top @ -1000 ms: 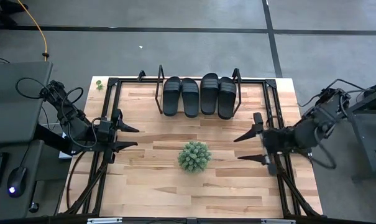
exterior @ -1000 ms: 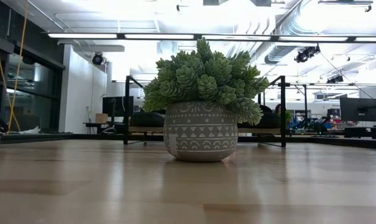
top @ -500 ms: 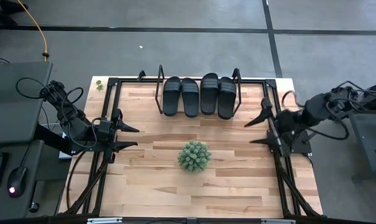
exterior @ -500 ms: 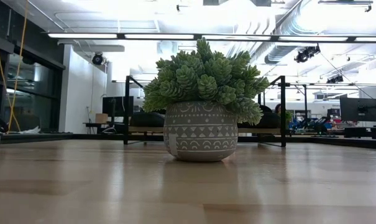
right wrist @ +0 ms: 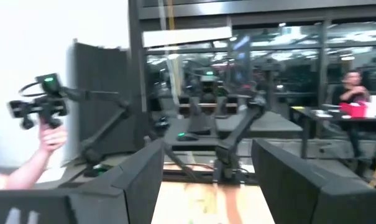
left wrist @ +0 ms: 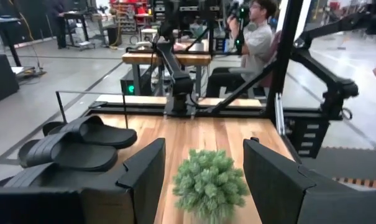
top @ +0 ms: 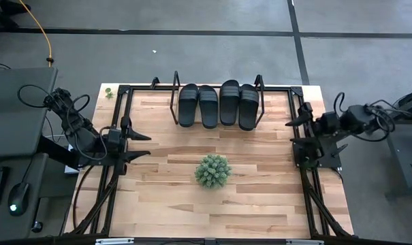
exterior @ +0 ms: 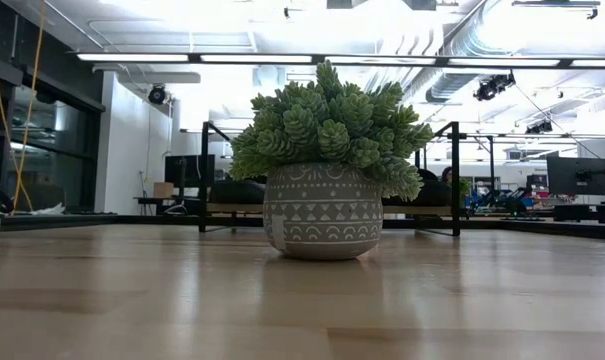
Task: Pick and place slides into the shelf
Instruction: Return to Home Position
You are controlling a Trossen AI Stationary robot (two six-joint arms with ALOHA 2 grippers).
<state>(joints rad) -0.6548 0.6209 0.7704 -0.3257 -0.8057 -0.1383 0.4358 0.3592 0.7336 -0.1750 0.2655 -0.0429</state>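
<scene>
Table [top: 158, 197], 4 slides [top: 209, 105] on 1 shelf [top: 173, 102], 1 plant [top: 213, 171] (potted), left jaws and right jaws open.

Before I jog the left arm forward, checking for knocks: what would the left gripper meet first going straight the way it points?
Most likely the potted plant, framed between the open left gripper's fingers in its wrist view; height is unclear, so it might pass over.

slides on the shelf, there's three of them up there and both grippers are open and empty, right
Not quite. The high view shows four slides side by side on the shelf, not three. The rest holds: the left gripper and the right gripper are both open and empty.
</scene>
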